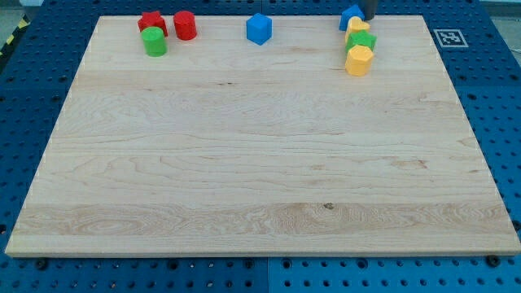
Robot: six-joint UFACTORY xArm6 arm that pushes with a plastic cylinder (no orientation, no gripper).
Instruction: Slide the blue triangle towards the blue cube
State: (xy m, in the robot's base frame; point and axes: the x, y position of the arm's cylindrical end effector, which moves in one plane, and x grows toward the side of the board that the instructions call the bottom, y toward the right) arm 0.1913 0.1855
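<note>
The blue triangle (pixel 351 16) sits at the view's top right edge of the wooden board (pixel 260 179). My tip (pixel 367 18) is just to its right, close to or touching it; the rod runs out of the view's top. The blue cube (pixel 259 28) sits near the top centre, well to the left of the triangle.
Below the triangle stand a yellow block (pixel 357 26), a green block (pixel 363 41) and a yellow hexagonal block (pixel 359 61) in a column. At the top left are two red blocks (pixel 151 22) (pixel 186 25) and a green cylinder (pixel 154 41). A marker tag (pixel 448 37) lies beyond the board's right edge.
</note>
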